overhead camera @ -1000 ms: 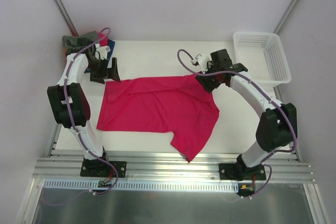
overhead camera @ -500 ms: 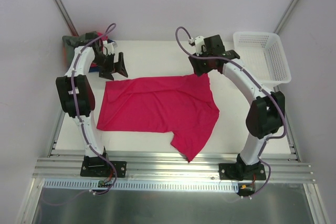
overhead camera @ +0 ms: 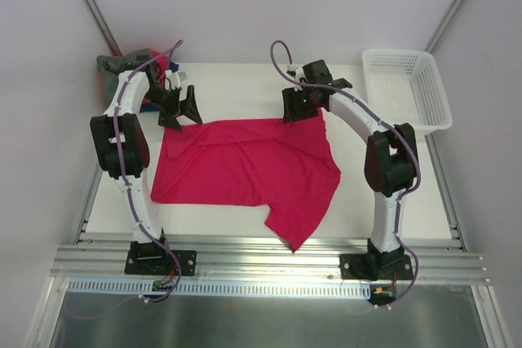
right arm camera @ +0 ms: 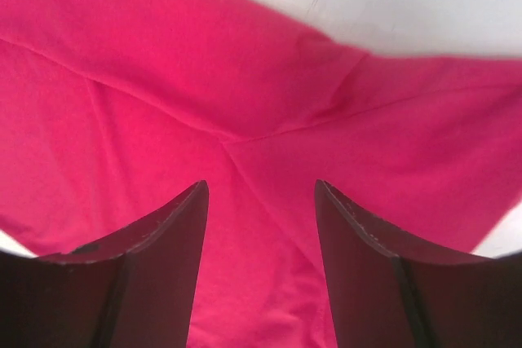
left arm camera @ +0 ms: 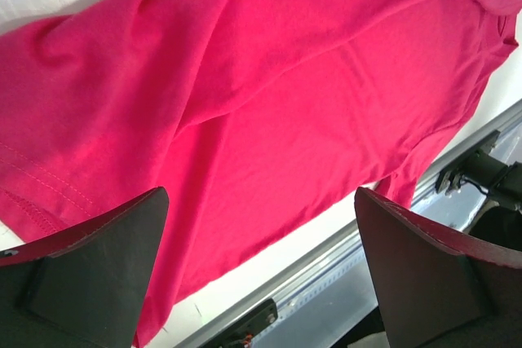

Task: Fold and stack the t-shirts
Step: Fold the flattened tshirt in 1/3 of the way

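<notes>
Hovering over the far left corner of the crimson t-shirt, the left gripper has its jaws spread wide with nothing between them. In the left wrist view both fingers frame red cloth and the table's edge below. The tips don't touch the fabric.

The right gripper sits over the shirt's far right corner, jaws parted about halfway and empty. The right wrist view shows creased red cloth under the gap, with a seam or fold line running across.

The shirt lies spread mostly flat mid-table on the white table, with a diagonal crease across the body. One part sticks out toward the near edge on the right.

A grey-green t-shirt is bunched at the far left corner of the table, behind the left arm and well apart from the red one. A white lattice basket stands at the far right corner.
</notes>
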Controlling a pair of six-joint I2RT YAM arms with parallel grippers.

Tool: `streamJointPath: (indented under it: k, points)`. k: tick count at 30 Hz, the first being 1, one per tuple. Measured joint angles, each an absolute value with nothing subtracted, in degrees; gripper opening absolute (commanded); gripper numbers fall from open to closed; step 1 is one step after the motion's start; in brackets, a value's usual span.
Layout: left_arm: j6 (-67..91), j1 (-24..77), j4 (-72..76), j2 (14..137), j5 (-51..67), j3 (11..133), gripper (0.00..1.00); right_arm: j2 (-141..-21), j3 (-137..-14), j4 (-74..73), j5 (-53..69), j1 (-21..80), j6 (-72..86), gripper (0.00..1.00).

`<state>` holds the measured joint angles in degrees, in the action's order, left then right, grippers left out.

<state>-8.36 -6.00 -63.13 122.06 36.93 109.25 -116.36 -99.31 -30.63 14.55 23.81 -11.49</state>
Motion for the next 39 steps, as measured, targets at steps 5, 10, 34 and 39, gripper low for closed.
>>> streamJointPath:
  k: [5, 10, 34, 39]
  points:
    - [-8.93, -5.19, -64.03, 122.87, 36.82, 108.75, 0.99, -116.99, -97.67, -30.79, 17.47, 22.15, -7.29, 0.58]
    - [-9.56, -4.78, -65.17, 123.61, 36.84, 107.31, 0.99, -117.12, -97.56, -30.83, 18.33, 18.83, -5.32, 0.59]
    - [-8.23, -5.3, -69.82, 136.88, 29.21, 119.87, 0.99, -126.06, -98.24, -31.44, 20.38, 14.2, -3.14, 0.63]
    - [-8.03, -6.11, -69.63, 137.8, 27.97, 121.75, 0.99, -129.51, -104.01, -32.64, 20.29, 12.14, -3.16, 0.64]
